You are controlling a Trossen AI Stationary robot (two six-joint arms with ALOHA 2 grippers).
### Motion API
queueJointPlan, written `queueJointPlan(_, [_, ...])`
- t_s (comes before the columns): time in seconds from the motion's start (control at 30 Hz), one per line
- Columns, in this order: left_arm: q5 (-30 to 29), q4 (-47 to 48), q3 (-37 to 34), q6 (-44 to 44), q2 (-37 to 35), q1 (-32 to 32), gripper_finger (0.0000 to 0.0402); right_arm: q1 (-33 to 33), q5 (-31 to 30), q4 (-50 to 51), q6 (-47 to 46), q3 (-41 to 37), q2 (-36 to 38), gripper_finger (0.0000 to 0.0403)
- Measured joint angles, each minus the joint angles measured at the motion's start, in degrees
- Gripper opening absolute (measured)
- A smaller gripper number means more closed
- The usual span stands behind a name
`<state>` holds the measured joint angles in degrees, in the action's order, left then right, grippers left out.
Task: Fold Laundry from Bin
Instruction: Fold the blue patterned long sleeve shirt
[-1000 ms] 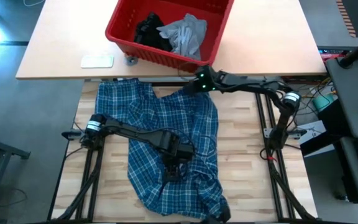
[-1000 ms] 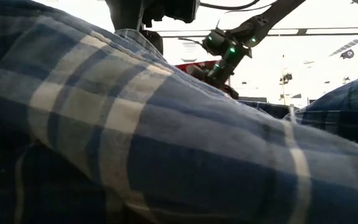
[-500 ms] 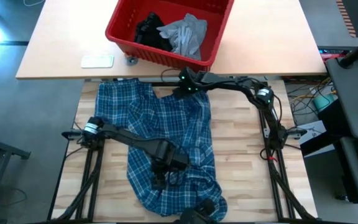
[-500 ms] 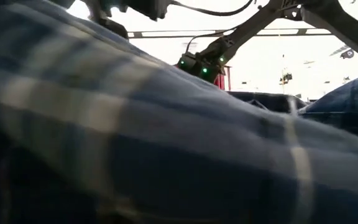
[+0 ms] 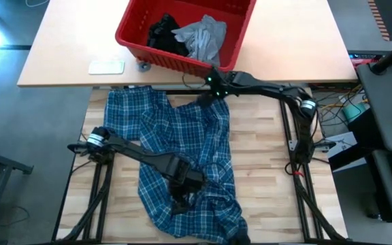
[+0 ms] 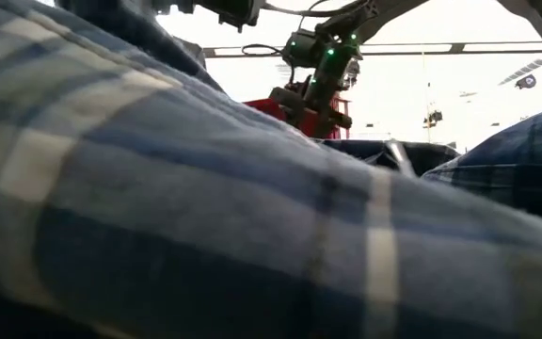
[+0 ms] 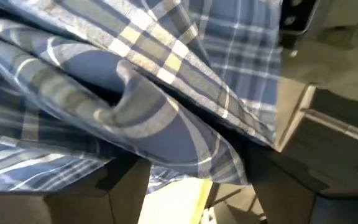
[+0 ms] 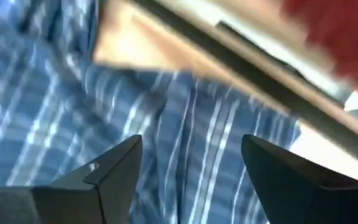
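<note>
While the plaid shirt [image 5: 182,153] is lying spread beneath both arms, the left gripper [image 5: 180,197] is part open around a fold of it. Right gripper [image 5: 206,94] is hovering spread wide and empty above the collar edge, bin [image 5: 156,56] just beyond it.

From overhead I look straight down on the whole worktop [image 5: 264,170]. My low camera sits pressed against the plaid shirt [image 6: 205,217]; both wrist cameras hang close over that shirt.

Arms: two, dark, slender jointed links.
Right wrist [image 5: 213,83]: green indicator lights lit.
Base joints: silver-grey collars.
Cables: thin black leads along links.
Fingers [image 8: 114,171]: dark, flat, angular, wedge-shaped tips.
</note>
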<state>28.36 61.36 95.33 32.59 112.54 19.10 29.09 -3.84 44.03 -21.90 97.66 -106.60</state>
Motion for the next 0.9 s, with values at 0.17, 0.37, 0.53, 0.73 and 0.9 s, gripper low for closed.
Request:
queueJointPlan(0.17, [5.3, -4.4, 0.1, 3.6, 1.2, 0.4, 0.0255, -2.0, 10.2, 0.2, -2.2, -5.8, 1.9, 0.0252])
queueJointPlan(0.37, [8.9, -7.3, 0.1, 6.1, 2.5, 0.8, 0.0256, -4.9, 11.4, -2.2, -2.6, -11.1, 0.2, 0.0236])
queueJointPlan(0.53, [8.9, -9.0, 0.1, 8.0, 2.6, 1.1, 0.0256, -5.3, 15.1, -12.4, -3.6, -13.6, -2.7, 0.0241])
queueJointPlan(0.73, [8.4, -9.9, 0.1, 9.5, 2.6, 1.4, 0.0256, -6.4, 20.1, -20.4, -4.2, -13.7, -1.6, 0.0251])
queueJointPlan(0.9, [8.6, -10.6, 0.1, 12.1, 2.6, 1.3, 0.0256, -5.6, 19.2, -19.2, -4.5, -13.4, -1.3, 0.0265])
